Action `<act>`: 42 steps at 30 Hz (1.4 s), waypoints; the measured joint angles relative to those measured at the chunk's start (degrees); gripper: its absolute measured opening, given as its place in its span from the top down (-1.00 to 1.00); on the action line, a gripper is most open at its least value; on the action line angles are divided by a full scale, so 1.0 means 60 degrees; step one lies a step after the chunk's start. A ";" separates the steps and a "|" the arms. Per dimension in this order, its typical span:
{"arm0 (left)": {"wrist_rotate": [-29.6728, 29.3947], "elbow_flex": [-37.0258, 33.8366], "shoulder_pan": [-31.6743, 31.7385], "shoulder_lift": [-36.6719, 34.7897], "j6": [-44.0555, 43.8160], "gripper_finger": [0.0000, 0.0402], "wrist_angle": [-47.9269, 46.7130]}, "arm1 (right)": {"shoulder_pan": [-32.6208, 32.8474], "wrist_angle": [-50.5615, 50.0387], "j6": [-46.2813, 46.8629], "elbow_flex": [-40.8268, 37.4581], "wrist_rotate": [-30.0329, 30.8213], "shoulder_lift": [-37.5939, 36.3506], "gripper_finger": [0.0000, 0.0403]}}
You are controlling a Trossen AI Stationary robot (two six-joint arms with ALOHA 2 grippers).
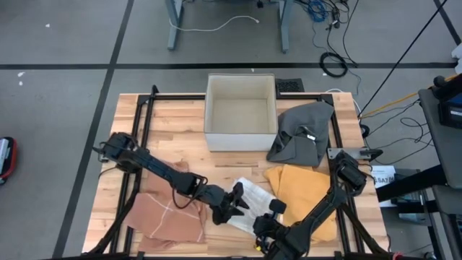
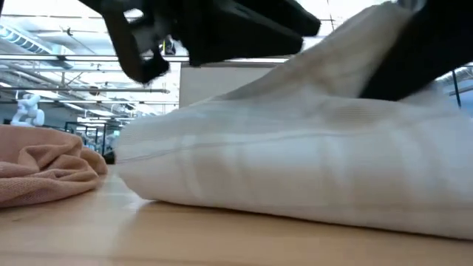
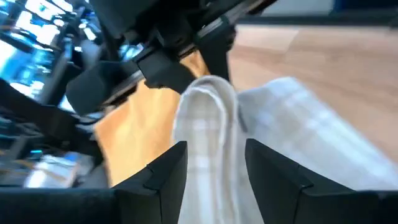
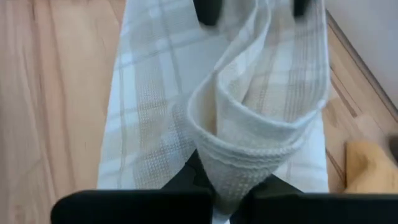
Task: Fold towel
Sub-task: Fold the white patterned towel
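1. The white checked towel (image 1: 251, 204) lies near the front edge of the wooden worktop (image 1: 173, 137), between a pink cloth (image 1: 167, 214) and a mustard cloth (image 1: 303, 189), where both arms can reach it.
2. The right hand (image 4: 227, 199) is clamped on a raised fold of the towel, its fingers pressed together on the cloth, seemingly so the pinched edge can be carried over the flat part.
3. The left hand (image 3: 214, 165) stands with fingers apart on either side of a lifted ridge of the same towel, apparently poised to take a second hold; whether the fingers touch the cloth is unclear.
4. Farther back, an open white box (image 1: 241, 112) and a grey cloth (image 1: 303, 130) sit well clear of the fold.
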 joint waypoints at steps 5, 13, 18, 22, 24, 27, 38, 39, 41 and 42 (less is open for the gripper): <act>0.0659 0.0007 0.0412 -0.0187 -0.1208 0.09 -0.1436 | 0.0355 -0.0286 0.0296 0.0000 0.0006 0.0000 0.98; 0.1452 0.0000 0.1006 -0.0174 -0.2563 -0.18 -0.2707 | 0.0799 -0.0587 0.0547 0.0000 -0.0112 0.0000 0.98; 0.2801 0.0000 0.1282 -0.0174 -0.3033 -0.21 -0.3511 | 0.1008 -0.0691 0.0700 0.0000 -0.0143 -0.0004 0.98; 0.3809 0.0000 0.1449 -0.0174 -0.3369 -0.18 -0.3787 | 0.1086 -0.0898 0.0930 0.0000 -0.0148 -0.0004 0.98; 0.4020 -0.0003 0.1495 -0.0174 -0.3450 -0.16 -0.3763 | 0.1082 -0.0933 0.0907 0.0000 -0.0148 -0.0004 0.98; 0.5100 -0.0004 0.1514 -0.0174 -0.3452 -0.13 -0.3521 | 0.1082 -0.0937 0.0901 0.0004 -0.0148 -0.0007 0.98; 0.4873 -0.0004 0.1212 0.0110 -0.3605 -0.06 -0.2500 | 0.1078 -0.0955 0.0875 0.0004 -0.0148 -0.0011 0.98; 0.4583 -0.0004 0.1171 0.0150 -0.3622 -0.05 -0.2475 | 0.1078 -0.0952 0.0871 0.0003 -0.0148 -0.0011 0.98; 0.3970 -0.0004 0.1120 0.0283 -0.3741 -0.03 -0.2440 | 0.1075 -0.0953 0.0871 0.0001 -0.0148 -0.0011 0.98; 0.3724 -0.0004 0.1106 0.0311 -0.3780 -0.01 -0.2425 | 0.1075 -0.0952 0.0866 0.0004 -0.0147 -0.0011 0.98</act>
